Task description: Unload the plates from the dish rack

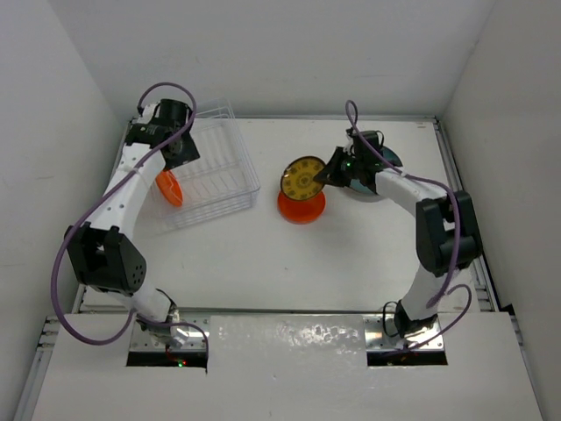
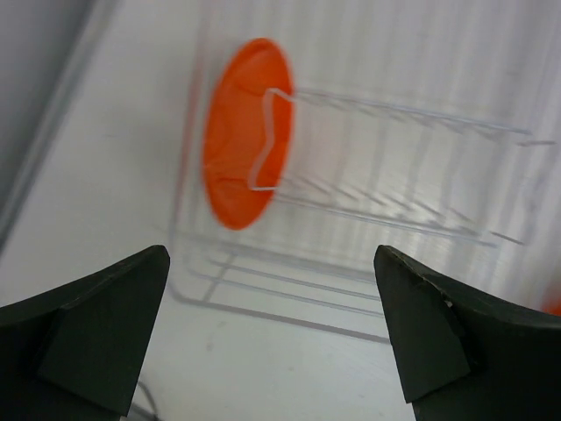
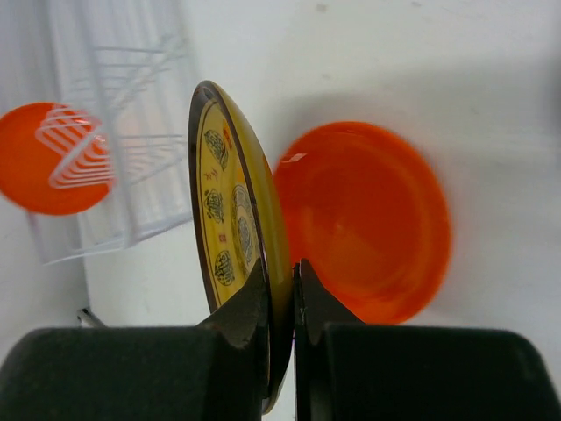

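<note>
Top external shows us the rack (image 1: 215, 171) at the far left of the table (image 1: 263, 263). Where do we find the plates?
— We see the upright orange plate (image 1: 169, 188) standing on edge at the rack's left end. The flat orange plate (image 1: 301, 207) lies on the table to the right of the rack, apart from it.
— And the yellow plate (image 1: 302, 178)?
— We see it held on edge just above the flat orange plate, with its patterned face turned toward the rack. The right gripper (image 1: 336, 171) has it.
— Does the right wrist view agree?
— Yes. There we see the right gripper (image 3: 280, 294) pinched narrow on the rim of the yellow plate (image 3: 223, 210), one finger on each face. The flat orange plate (image 3: 368, 219) sits behind it.
— What about the left gripper (image 1: 180, 149)?
— We see it over the rack's left part. In the left wrist view the left gripper (image 2: 270, 263) is spread wide and holds nothing. The upright orange plate (image 2: 237, 132) stands ahead of it against the rack (image 2: 394, 175) wall.
— Anything else?
— We make out a dark teal plate (image 1: 394, 159) under the right arm, mostly hidden.
</note>
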Controlling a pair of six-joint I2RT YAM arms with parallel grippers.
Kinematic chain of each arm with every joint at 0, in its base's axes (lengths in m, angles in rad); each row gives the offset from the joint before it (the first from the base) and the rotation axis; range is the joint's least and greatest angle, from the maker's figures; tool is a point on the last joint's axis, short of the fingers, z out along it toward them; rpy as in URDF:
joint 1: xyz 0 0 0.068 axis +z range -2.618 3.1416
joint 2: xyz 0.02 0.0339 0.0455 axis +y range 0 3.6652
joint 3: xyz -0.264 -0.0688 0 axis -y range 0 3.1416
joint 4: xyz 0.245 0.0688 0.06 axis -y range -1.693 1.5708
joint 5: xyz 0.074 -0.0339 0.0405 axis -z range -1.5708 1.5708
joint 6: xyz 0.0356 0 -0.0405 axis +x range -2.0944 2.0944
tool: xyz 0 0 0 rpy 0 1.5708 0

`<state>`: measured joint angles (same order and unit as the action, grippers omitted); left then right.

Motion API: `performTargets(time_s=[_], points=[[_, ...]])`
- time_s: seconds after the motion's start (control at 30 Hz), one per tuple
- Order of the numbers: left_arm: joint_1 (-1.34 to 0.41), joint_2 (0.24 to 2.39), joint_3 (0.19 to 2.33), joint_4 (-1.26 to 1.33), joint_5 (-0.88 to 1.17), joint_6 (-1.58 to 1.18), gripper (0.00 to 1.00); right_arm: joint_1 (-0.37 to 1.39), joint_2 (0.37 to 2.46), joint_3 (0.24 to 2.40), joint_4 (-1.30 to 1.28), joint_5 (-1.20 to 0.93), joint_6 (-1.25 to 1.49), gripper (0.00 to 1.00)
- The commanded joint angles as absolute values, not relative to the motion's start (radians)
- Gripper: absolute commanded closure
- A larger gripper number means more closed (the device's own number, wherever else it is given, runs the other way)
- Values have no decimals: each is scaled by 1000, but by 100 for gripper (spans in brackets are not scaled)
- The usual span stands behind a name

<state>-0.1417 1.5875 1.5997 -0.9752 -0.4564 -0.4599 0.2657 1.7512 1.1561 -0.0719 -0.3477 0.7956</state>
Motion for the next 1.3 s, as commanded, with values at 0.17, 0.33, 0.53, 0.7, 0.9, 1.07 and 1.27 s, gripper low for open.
performTargets(time_s=[0.17,0.33,0.53,0.7,0.9,1.07,1.27], points=[[-84,1532,1513,-1036,-683,-424,0,230,1917,1186,-46,-429,744,86],[-40,1534,1499,-1016,-649,-394,1,270,1927,1212,-252,-353,611,26],[-17,1571,1489,-960,-589,-373,6,354,1834,1315,-645,148,478,1],[-17,1657,1515,-945,-572,-380,13,354,1747,1282,-666,177,454,1],[-15,1747,1542,-923,-594,-377,41,354,1674,1287,-672,80,446,1],[-14,1809,1545,-910,-603,-393,64,354,1635,1281,-692,54,428,1],[-15,1807,1569,-922,-607,-388,96,354,1617,1305,-719,58,408,1]])
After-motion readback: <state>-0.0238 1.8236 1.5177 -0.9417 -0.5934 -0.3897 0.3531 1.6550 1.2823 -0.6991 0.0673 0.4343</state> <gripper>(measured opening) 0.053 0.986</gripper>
